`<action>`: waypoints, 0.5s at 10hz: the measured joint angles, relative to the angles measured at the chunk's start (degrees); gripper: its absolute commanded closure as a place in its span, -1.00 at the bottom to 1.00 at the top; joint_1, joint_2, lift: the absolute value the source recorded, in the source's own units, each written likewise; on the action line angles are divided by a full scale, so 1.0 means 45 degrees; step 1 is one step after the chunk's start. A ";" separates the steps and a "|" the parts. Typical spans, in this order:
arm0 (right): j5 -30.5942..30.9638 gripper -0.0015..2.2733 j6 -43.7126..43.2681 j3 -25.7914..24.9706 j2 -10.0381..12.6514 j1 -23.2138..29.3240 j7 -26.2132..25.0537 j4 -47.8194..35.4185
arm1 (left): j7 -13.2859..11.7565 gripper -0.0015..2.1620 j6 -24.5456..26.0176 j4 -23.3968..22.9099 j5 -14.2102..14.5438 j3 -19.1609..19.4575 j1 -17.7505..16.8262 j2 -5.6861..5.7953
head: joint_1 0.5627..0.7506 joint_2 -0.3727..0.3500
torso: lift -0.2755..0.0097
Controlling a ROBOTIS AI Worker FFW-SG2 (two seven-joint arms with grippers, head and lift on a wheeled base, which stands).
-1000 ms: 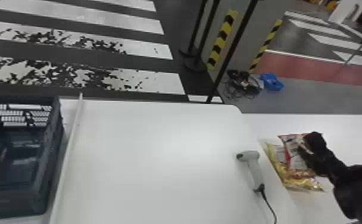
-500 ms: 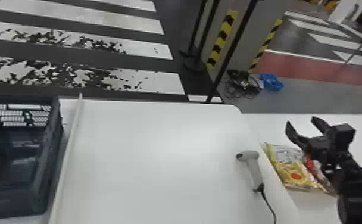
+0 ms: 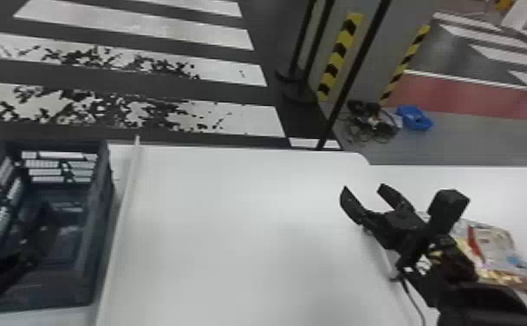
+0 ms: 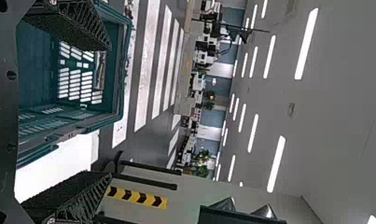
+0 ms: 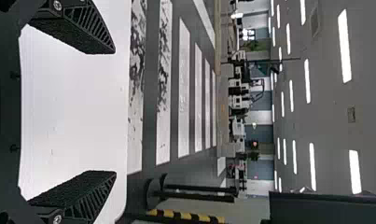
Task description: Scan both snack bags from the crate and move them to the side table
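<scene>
In the head view my right gripper [image 3: 364,195] stands open above the right part of the white table, with nothing between its fingers. The snack bags [image 3: 492,249] lie on the side table behind it, partly covered by the arm. My left gripper [image 3: 24,255] is over the crate [image 3: 95,242] at the far left. The left wrist view has the left gripper [image 4: 110,112] open, its fingers apart and the crate [image 4: 115,70] beyond them. In the right wrist view the right gripper [image 5: 115,112] has bare tabletop between its spread fingers.
The scanner [image 3: 388,260] lies near the main table's right edge, partly behind the right arm, its cable trailing toward the front. A pale strip [image 3: 119,225] runs beside the crate on the white table [image 3: 232,216]. Black posts stand behind the table.
The right gripper has let go of a bag, which stays on the side table, and opened. It has moved left from the bags to over the main table's right part. The left gripper has come further into view.
</scene>
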 measured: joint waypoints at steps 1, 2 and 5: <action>0.0145 -1.00 0.0078 0.0653 0.0865 0.0187 -0.0044 -0.0656 | 0.0050 -0.97 0.0000 -0.0001 -0.0016 -0.0143 -0.0092 -0.0007 | 0.41 -0.43 | 0.26; 0.0349 -0.99 -0.0093 0.1246 0.1702 0.0409 -0.0280 -0.1231 | 0.0145 -0.97 0.0000 -0.0013 -0.0130 -0.0336 -0.0163 -0.0052 | 0.41 -0.29 | 0.26; 0.0964 -0.99 -0.2804 0.2606 0.3402 0.1249 -0.1631 -0.2016 | 0.0343 -0.97 -0.0261 -0.0038 -0.0603 -0.0990 -0.0278 -0.0187 | 0.41 -0.16 | 0.26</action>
